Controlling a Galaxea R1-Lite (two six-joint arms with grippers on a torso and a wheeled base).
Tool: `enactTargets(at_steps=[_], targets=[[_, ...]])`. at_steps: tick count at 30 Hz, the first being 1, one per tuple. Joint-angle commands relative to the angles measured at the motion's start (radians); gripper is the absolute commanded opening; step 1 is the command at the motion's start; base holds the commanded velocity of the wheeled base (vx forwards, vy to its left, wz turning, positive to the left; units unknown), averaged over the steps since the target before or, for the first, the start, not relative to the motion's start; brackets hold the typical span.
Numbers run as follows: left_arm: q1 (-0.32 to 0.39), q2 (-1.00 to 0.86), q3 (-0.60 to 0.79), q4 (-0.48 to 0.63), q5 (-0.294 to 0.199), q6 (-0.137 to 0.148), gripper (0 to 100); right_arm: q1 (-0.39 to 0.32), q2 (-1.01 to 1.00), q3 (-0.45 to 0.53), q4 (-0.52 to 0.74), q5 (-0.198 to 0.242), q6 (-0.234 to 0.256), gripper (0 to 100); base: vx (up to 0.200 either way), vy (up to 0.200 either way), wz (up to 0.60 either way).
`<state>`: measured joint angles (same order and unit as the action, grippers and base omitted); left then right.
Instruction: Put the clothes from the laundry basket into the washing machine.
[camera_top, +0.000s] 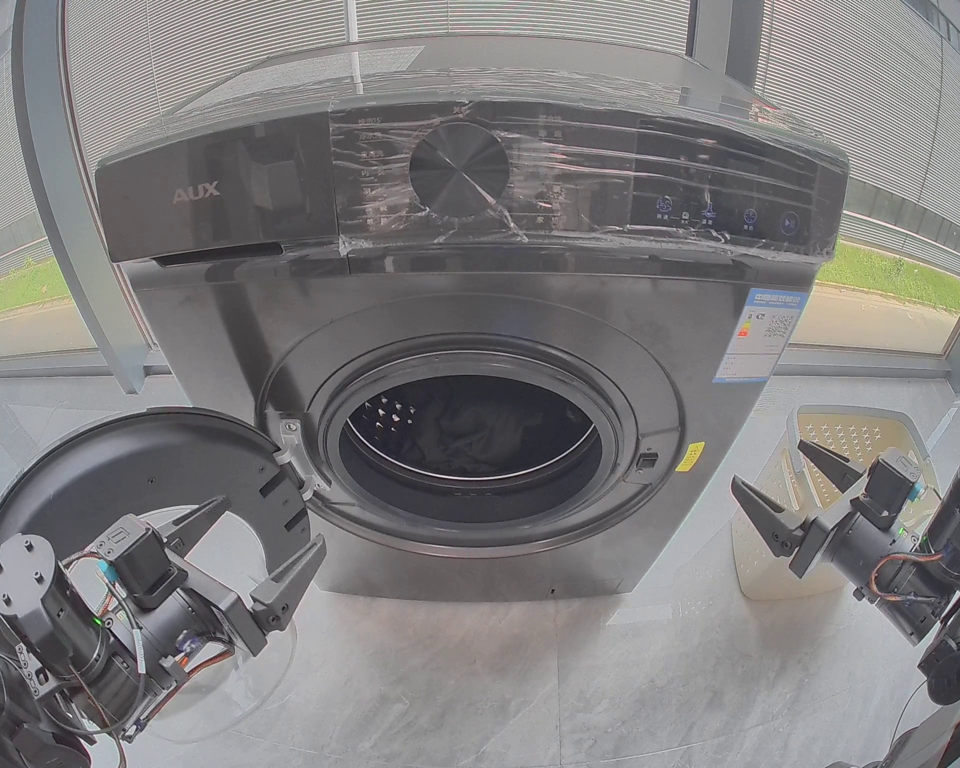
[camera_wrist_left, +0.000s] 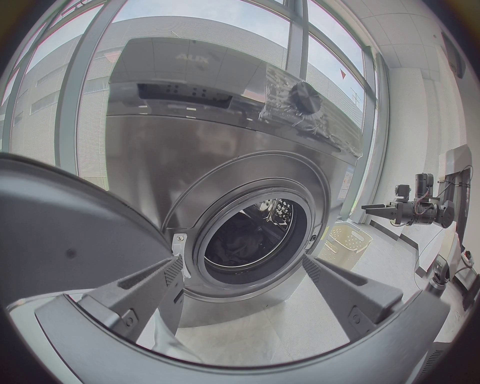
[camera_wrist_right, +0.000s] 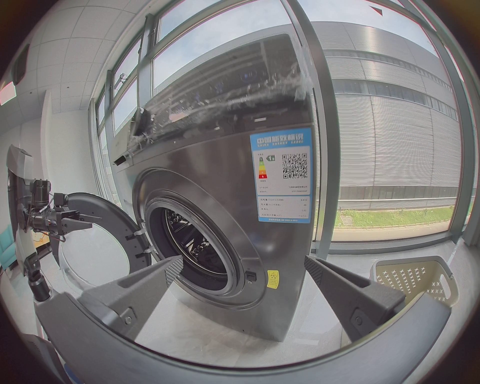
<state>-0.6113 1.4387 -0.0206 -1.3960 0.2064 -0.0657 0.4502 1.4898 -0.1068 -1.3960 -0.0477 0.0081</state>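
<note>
Your left end effector (camera_top: 270, 525) hangs open and empty beside the door (camera_top: 130, 460); your right end effector (camera_top: 768, 465), equally spread, waits by the laundry basket (camera_top: 770, 550); dark clothes (camera_top: 470, 435) lie inside the washing machine (camera_top: 480, 300) (door swung aside, freeing its mouth).

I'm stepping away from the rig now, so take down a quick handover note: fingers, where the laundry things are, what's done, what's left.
Left gripper: fingers open, empty, in front of the open door.
Right gripper: fingers open, empty, by the laundry basket.
Dark clothes lie inside the washing machine drum.
Done: clothes seem loaded; the basket's visible inside shows only bare mesh.
Left: check the basket's bottom, which is hidden; probably nothing more to move.
</note>
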Motion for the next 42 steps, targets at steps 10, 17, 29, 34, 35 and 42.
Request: enactTargets(at_steps=[10, 17, 29, 34, 35, 42], targets=[[0.002, -0.256, 0.021, 0.097, 0.004, 0.060, 100, -0.007, -0.169, 0.107, 0.045, -0.011, 0.003, 100, -0.200, 0.000, 0.00], [0.002, -0.492, 0.021, 0.353, 0.002, 0.064, 100, -0.065, -0.327, 0.107, 0.210, -0.012, 0.000, 100, -0.200, 0.000, 0.00], [0.217, -1.052, 0.021, 1.005, -0.013, 0.083, 100, -0.237, -1.062, 0.105, 0.960, -0.015, -0.034, 100, 0.000, 0.000, 0.00], [0.334, -1.282, 0.021, 1.209, -0.102, 0.076, 100, -0.306, -1.257, 0.105, 1.026, -0.015, -0.033, 100, 0.000, 0.000, 0.00], [0.363, -1.299, 0.021, 1.233, -0.120, 0.081, 100, -0.315, -1.287, 0.105, 1.040, -0.015, -0.031, 100, 0.000, 0.000, 0.00], [0.430, -1.348, 0.021, 1.305, -0.137, 0.109, 100, -0.334, -1.402, 0.107, 1.177, -0.038, 0.010, 100, 0.000, 0.000, 0.00]])
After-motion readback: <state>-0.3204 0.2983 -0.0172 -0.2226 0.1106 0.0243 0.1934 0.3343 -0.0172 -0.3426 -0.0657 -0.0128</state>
